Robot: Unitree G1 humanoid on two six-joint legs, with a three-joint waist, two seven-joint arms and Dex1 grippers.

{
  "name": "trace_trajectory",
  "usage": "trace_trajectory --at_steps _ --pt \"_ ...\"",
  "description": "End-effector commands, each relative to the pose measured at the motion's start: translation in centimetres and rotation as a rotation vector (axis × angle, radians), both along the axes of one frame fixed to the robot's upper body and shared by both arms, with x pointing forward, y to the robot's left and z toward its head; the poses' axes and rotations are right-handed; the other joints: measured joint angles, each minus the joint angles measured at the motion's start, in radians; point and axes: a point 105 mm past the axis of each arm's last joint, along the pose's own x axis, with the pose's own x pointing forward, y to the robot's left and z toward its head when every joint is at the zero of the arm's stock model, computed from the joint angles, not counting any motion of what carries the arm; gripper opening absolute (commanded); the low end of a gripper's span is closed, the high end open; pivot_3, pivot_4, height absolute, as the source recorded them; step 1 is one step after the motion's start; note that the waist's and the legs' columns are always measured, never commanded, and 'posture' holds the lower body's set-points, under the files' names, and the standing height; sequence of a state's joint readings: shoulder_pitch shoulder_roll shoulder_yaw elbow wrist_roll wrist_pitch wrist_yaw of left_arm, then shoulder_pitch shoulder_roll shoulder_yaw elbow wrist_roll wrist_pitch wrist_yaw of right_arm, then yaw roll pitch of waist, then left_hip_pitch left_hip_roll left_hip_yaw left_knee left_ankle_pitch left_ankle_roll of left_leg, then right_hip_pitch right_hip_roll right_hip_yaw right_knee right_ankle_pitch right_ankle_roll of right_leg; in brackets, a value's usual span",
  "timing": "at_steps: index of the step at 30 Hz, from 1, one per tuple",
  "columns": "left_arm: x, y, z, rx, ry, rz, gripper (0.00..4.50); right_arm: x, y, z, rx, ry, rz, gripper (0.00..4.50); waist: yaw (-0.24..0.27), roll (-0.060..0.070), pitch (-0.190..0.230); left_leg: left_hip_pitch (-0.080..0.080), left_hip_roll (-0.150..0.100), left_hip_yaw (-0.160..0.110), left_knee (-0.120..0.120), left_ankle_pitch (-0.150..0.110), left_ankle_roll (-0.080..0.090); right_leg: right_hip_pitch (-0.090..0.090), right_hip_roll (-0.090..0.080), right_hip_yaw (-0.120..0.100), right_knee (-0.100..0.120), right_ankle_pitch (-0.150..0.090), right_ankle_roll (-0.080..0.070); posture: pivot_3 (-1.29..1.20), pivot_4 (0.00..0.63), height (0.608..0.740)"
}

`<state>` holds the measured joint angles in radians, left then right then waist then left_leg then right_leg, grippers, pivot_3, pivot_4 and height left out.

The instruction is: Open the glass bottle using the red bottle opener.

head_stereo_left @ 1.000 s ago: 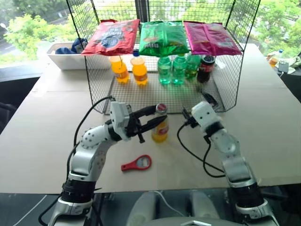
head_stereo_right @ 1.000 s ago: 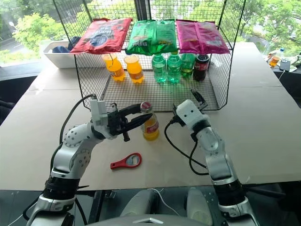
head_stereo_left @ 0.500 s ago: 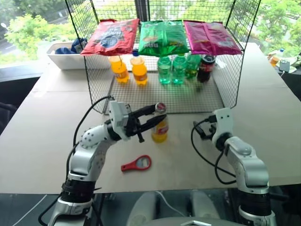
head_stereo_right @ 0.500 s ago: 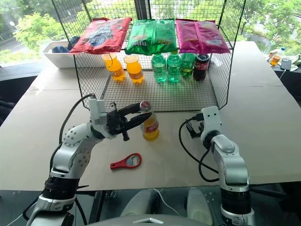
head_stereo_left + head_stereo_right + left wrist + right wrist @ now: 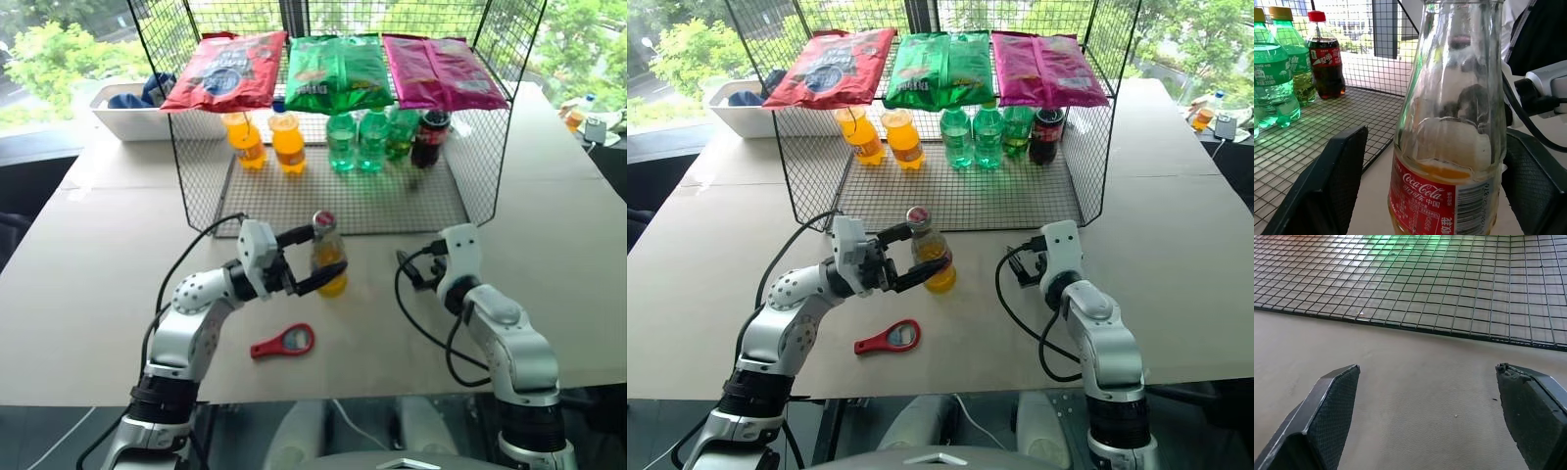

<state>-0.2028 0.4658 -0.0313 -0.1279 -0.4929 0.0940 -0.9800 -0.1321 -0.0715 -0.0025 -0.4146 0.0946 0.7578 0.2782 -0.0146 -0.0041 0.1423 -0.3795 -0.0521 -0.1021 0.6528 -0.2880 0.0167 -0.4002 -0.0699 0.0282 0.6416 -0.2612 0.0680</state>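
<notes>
The glass bottle [image 5: 330, 262] with orange drink, a red label and a metal cap stands on the table in front of the wire rack; close up, the glass bottle [image 5: 1449, 122] has a gap on each side. My left gripper [image 5: 326, 257] is open, one black finger on either side of the bottle without touching it. The red bottle opener [image 5: 284, 343] lies flat on the table nearer to me, below the left hand. My right gripper [image 5: 1427, 372] is open and empty, low over bare table to the right of the bottle, facing the rack's front edge.
The wire rack [image 5: 343, 201] holds two orange plastic bottles [image 5: 266, 142], green bottles [image 5: 358, 142] and a cola bottle [image 5: 428, 137], with snack bags [image 5: 338, 69] on its top. A white bin [image 5: 122, 113] sits at the back left. The right arm's cable [image 5: 416, 313] loops over the table.
My left gripper has sunk a little and opened off the bottle, which now stands free between the fingers. The right hand swung right and rolled earlier, then stayed still. The camera view has barely shifted.
</notes>
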Motion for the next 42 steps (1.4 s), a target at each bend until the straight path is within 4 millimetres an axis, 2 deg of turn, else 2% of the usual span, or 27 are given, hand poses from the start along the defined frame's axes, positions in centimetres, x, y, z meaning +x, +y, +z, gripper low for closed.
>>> trace_trajectory --at_steps 1,5,16,25,28,33,42 --pt "-0.6 0.3 1.3 0.002 -0.041 -0.025 3.99 -0.1 0.1 2.4 0.072 -0.092 0.002 4.5 0.0 0.0 0.0 0.0 0.0 0.0 0.0 0.0 0.0 0.0 0.0 0.0 0.0 0.0 0.0 0.0 0.15 0.74" --pt "-0.9 0.6 1.5 0.014 -0.032 -0.049 3.99 -0.2 0.3 2.3 0.216 -0.041 0.001 4.5 -0.001 0.0 0.0 0.0 0.0 0.0 0.0 0.0 0.0 0.0 0.0 0.0 0.0 0.0 0.0 0.0 0.15 0.74" --pt "-1.9 1.3 1.8 0.048 -0.012 -0.08 3.99 -0.5 0.4 2.6 0.172 -0.08 0.032 4.5 -0.002 0.0 0.0 0.0 0.0 0.0 0.0 0.0 0.0 -0.001 0.0 0.0 0.001 0.0 0.0 0.0 0.15 0.74" --pt "-4.7 5.0 2.1 0.122 0.106 -0.112 3.99 -0.7 -0.2 2.4 0.168 -0.086 0.021 4.5 -0.004 0.0 0.0 0.0 0.001 0.001 0.0 0.0 0.0 -0.002 0.0 0.001 0.001 0.0 0.0 0.0 0.15 0.74" --pt "-6.2 6.1 1.1 0.186 0.194 -0.161 3.99 -0.6 -0.4 2.4 0.166 -0.085 0.017 4.5 -0.003 0.0 0.0 0.0 0.0 0.001 0.0 0.0 0.0 -0.002 0.0 0.001 0.001 0.0 0.0 0.0 0.15 0.74" --pt "-8.7 7.0 -2.1 0.331 0.357 -0.265 3.99 -0.6 -1.0 2.8 0.154 -0.101 0.023 4.5 -0.001 0.001 0.001 0.0 0.0 0.002 0.0 0.0 0.0 -0.002 0.0 0.001 0.001 0.0 0.0 0.0 0.15 0.74" --pt "-8.5 7.9 -6.6 0.555 0.37 -0.264 3.99 -0.8 -1.9 3.3 0.15 -0.117 -0.005 4.5 -0.002 0.001 0.001 0.0 0.001 0.002 0.0 0.0 0.0 -0.002 0.0 0.002 0.001 0.0 0.0 0.0 0.15 0.74"
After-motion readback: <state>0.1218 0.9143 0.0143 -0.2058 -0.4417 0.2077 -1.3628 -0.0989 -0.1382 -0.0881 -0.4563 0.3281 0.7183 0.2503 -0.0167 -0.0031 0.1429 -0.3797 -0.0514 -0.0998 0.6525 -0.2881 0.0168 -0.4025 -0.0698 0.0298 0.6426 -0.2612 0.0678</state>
